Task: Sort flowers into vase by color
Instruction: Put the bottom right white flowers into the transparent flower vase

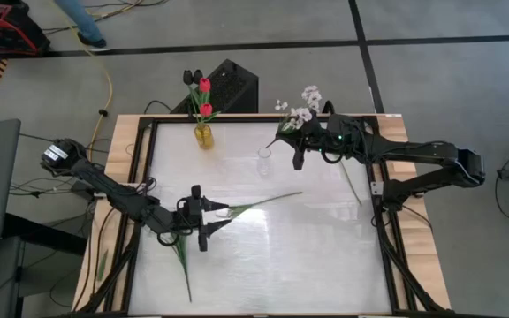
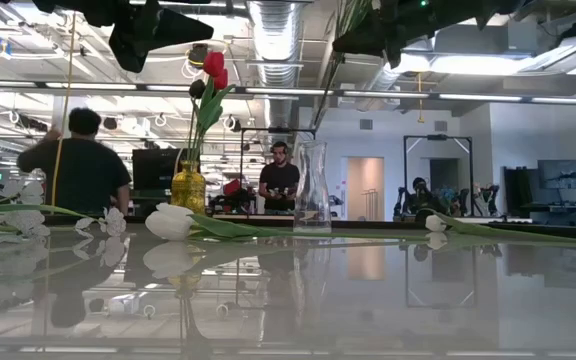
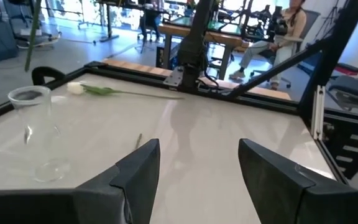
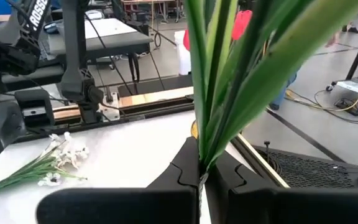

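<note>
My right gripper point(image 1: 297, 157) hovers beside the clear glass vase point(image 1: 264, 161), shut on a leafy sprig whose tiny white blossoms point(image 1: 305, 106) reach past the table's far edge. My left gripper point(image 1: 202, 218) is open and raised above the table's left middle, over the head end of a white tulip point(image 2: 168, 222) that lies flat, its stem point(image 1: 268, 200) running right. A yellow vase point(image 1: 203, 134) at the far edge holds red and dark tulips point(image 1: 204, 86). Another white tulip point(image 3: 74, 88) lies near the right edge, and a second sprig point(image 1: 184, 261) lies at near left. My right gripper pinches the sprig's bunched green stems and leaves point(image 4: 202, 163) between its two fingers, near their lower end. The sprig is lifted clear of the table; its leaves point(image 4: 229, 74) rise out of the fingers and its blossoms point toward the far edge.
Black frame rails point(image 1: 387, 221) run around the white tabletop point(image 1: 307, 256). A black box point(image 1: 230, 86) stands behind the far edge by the yellow vase. People sit and stand in the room beyond the table. The near right part of the tabletop has free room.
</note>
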Available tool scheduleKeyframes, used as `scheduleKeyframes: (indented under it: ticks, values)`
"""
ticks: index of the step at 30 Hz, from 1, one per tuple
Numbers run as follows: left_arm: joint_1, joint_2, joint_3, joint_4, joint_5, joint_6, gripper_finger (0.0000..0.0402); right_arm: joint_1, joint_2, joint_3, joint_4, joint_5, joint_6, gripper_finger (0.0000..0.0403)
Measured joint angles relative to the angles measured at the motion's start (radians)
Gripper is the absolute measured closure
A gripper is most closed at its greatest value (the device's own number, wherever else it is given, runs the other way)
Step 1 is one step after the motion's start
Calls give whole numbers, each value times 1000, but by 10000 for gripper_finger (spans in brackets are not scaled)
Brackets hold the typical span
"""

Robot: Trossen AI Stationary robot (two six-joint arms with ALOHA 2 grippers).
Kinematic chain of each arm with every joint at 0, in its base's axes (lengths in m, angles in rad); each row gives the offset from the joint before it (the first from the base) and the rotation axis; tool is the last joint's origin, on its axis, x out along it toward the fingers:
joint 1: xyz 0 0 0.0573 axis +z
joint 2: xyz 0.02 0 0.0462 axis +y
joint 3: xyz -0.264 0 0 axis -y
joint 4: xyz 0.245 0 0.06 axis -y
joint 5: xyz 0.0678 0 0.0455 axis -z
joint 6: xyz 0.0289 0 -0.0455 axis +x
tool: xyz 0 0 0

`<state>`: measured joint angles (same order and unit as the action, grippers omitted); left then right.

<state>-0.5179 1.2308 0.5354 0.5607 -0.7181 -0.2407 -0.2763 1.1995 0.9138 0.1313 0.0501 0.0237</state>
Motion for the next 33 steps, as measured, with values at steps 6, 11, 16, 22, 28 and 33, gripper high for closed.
scheduleKeyframes:
  ticks: [6,11,16,22,28,33]
  values:
    - [0,0,0,-5,-5,7,196,-2,71,1,19,-2,3,373]
    - [0,0,0,-25,-13,6,196,-2,139,0,31,-2,3,372]
    - [0,0,0,-34,-16,4,196,-2,164,0,28,-2,3,370]
    - [0,0,0,-38,-21,7,196,-9,159,2,-1,-1,33,335]
    - [0,0,0,-40,-23,-5,195,-31,158,69,-158,-1,43,271]
    - [0,0,0,-40,-23,-11,195,-34,158,135,-310,-1,56,191]
